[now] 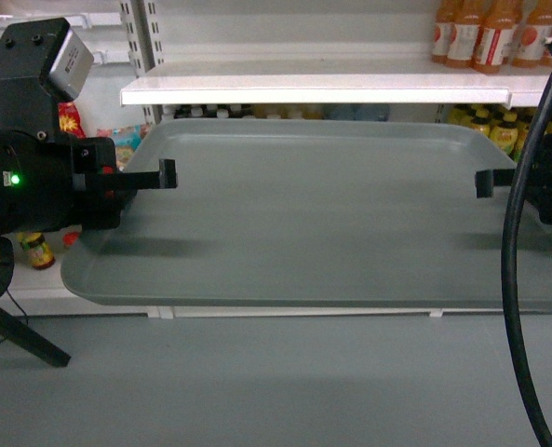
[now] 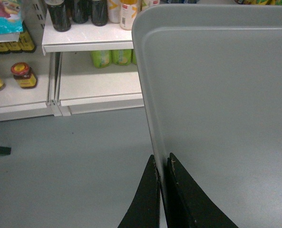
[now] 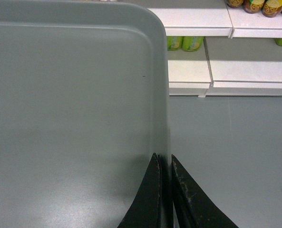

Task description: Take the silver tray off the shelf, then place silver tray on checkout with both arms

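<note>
I hold the silver tray off the shelf, left claw and right claw each clamped on a rim; next, I judge, a level, matched carry to the checkout bench, unseen here.

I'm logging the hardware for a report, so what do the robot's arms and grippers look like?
Both arms are black. The left gripper and right gripper have thin black fingers. The left arm carries a grey boxy camera module and a green light; a thick black cable hangs at right.
</note>
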`<state>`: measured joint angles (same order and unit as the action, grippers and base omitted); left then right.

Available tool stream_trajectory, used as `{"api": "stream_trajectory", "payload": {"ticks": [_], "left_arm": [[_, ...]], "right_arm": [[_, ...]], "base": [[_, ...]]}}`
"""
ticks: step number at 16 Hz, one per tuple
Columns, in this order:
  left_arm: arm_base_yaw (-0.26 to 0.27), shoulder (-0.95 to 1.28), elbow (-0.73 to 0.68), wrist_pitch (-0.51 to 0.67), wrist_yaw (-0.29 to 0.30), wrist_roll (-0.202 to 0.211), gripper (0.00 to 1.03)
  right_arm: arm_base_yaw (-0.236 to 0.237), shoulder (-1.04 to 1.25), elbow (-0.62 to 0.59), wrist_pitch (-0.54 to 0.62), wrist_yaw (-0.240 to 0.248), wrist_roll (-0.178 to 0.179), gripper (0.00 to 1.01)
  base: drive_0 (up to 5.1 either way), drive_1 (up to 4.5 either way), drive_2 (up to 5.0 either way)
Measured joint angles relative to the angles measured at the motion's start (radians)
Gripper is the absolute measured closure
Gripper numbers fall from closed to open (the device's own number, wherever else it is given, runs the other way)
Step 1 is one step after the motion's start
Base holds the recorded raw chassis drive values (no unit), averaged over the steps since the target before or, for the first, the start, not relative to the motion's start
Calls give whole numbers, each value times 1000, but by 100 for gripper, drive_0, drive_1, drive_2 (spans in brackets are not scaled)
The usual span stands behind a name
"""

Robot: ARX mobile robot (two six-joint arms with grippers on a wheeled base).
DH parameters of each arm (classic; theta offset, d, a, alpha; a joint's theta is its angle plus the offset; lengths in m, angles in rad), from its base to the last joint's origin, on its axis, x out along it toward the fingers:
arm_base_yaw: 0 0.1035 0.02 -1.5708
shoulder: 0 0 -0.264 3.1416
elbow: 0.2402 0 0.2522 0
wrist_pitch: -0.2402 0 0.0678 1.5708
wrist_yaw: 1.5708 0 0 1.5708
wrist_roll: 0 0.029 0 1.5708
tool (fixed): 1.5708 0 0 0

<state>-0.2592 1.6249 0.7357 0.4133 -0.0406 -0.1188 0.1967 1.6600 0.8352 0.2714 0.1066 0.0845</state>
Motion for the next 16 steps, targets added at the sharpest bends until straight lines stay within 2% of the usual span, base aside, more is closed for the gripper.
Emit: {"api": "stream_trajectory", "payload": {"ticks": [16], "left_arm": [[1,-2,-1,2,1,2,100]], "right_arm": [[0,0,-1,-1,-3,0,98]], "base": [[9,-408,425]]}}
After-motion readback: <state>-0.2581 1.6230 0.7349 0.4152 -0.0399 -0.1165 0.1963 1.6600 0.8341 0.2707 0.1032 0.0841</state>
